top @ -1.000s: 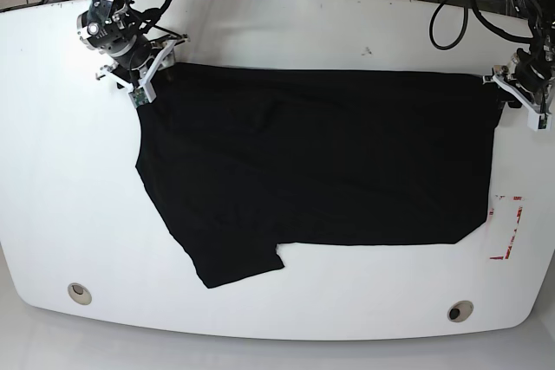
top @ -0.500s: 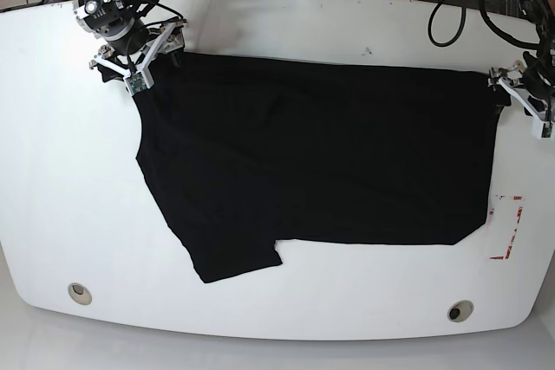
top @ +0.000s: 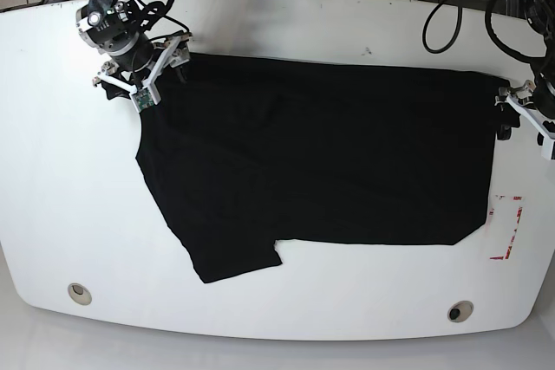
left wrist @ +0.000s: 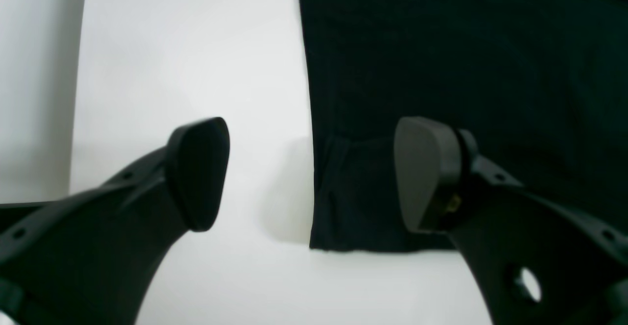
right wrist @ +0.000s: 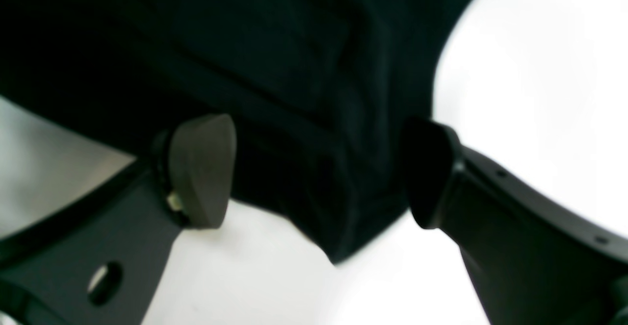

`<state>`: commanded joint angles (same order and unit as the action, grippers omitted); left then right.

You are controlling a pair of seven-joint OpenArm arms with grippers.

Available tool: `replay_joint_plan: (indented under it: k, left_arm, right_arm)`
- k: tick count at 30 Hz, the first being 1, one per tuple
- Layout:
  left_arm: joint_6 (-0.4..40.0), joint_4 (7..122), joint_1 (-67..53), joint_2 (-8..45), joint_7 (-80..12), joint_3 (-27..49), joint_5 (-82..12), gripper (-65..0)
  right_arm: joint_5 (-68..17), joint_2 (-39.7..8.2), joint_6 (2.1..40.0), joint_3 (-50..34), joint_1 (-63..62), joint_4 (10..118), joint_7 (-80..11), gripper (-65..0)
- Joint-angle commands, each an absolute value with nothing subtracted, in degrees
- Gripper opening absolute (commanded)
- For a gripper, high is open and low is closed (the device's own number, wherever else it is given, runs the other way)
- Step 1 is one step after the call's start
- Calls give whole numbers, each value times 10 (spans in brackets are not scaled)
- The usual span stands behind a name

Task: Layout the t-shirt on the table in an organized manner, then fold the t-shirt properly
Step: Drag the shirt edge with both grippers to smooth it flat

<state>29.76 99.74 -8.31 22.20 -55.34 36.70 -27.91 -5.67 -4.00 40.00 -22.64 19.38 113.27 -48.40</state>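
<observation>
We see the left gripper (left wrist: 311,175) with jaws wide apart, straddling the corner edge of the t-shirt (left wrist: 441,69): one pad (left wrist: 198,173) sits over bare table (left wrist: 186,60), the other pad (left wrist: 424,173) over black cloth, nothing pinched. In the base view the left gripper (top: 525,119) sits at the shirt's right edge, near the far corner. The right gripper (right wrist: 319,173) is also spread apart, a bunched, wrinkled fold of t-shirt (right wrist: 245,69) hanging between the pads, its tip just in front of them; we see no pad pressed into the cloth, though that view is blurred. In the base view the right gripper (top: 139,71) sits at the shirt's far-left corner. The t-shirt (top: 321,162) lies flat mid-table, long axis running left-right across the base view, straight edge to the right, one sleeve sticking out toward the near-left corner. The visible face is plain black; we read no print, graphic or text on it. Red marks (top: 510,227) show on the table (top: 286,23) just beyond the shirt's near-right corner, too small to read. Two round grey holes (top: 80,293) sit along the near edge.
</observation>
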Motion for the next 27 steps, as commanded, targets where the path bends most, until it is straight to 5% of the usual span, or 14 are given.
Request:
replay_joint_plan:
  k: [20,27]
  left_arm:
    - [298,845,-84,220,-529,363,-280,-151]
    - [328,807,-84,221,-529,339,-281,-165]
  right_arm:
    - [-57,-41,400,-257,179,1009,-461,-154]
    - [-58,-54,400,-257,175,978,-445,-268]
